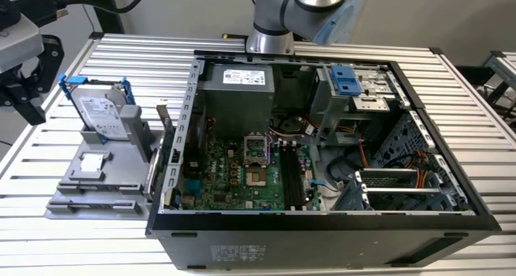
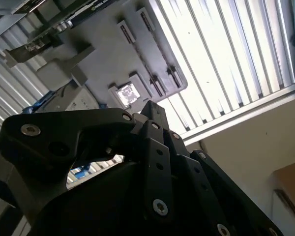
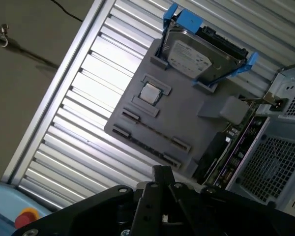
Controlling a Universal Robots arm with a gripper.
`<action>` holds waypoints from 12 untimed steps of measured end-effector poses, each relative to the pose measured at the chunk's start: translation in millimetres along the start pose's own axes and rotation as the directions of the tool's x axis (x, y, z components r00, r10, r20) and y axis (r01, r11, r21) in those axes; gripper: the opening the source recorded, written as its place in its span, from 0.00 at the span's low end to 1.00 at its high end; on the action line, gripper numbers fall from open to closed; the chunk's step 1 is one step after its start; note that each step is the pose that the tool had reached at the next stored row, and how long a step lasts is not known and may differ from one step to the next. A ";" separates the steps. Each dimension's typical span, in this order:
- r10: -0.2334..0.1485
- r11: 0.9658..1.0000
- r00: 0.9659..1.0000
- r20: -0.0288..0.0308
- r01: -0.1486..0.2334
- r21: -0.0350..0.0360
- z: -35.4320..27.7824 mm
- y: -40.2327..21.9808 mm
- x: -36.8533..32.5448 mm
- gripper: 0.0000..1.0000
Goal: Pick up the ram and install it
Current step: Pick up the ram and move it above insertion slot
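Note:
My gripper [image 1: 32, 83] hangs at the exterior view's left, above the slatted table and just off the grey fixture tray [image 1: 96, 185]. Its black linkage shows in both wrist views [image 3: 162, 173] [image 2: 152, 109], with the tray [image 3: 187, 118] beyond it. I cannot pick out the ram for certain. A thin dark strip [image 3: 155, 131] runs between two slotted brackets on the tray, and I cannot tell whether that is it. The open computer case [image 1: 322, 221] lies in the middle, its green motherboard [image 1: 234, 179] and black memory slot rails [image 1: 292, 174] facing up.
On the tray stand a hard drive in a blue caddy [image 1: 101, 110] and a small square chip [image 3: 150, 93]. A circuit card [image 3: 231, 147] stands on edge between tray and case. The arm's base [image 1: 270, 40] rises behind the case. A red button [image 3: 27, 216] sits off the table's edge.

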State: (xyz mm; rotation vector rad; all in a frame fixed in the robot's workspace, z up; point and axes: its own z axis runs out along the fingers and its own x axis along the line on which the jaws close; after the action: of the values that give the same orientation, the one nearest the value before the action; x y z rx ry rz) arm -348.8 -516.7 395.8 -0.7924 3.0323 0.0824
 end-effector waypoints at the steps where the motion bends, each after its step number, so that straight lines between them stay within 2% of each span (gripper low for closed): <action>1: -0.012 1.000 1.000 -0.001 0.012 0.000 0.0 0.0 0.0 0.00; 6: -0.076 0.997 0.997 -0.004 0.076 -0.002 0.0 0.0 0.0 0.00; 12: -0.147 0.989 0.989 -0.007 0.147 -0.003 0.0 0.0 0.0 0.00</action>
State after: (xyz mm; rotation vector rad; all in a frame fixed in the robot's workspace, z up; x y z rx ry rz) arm -348.8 -516.7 395.9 -1.0151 2.9693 0.0829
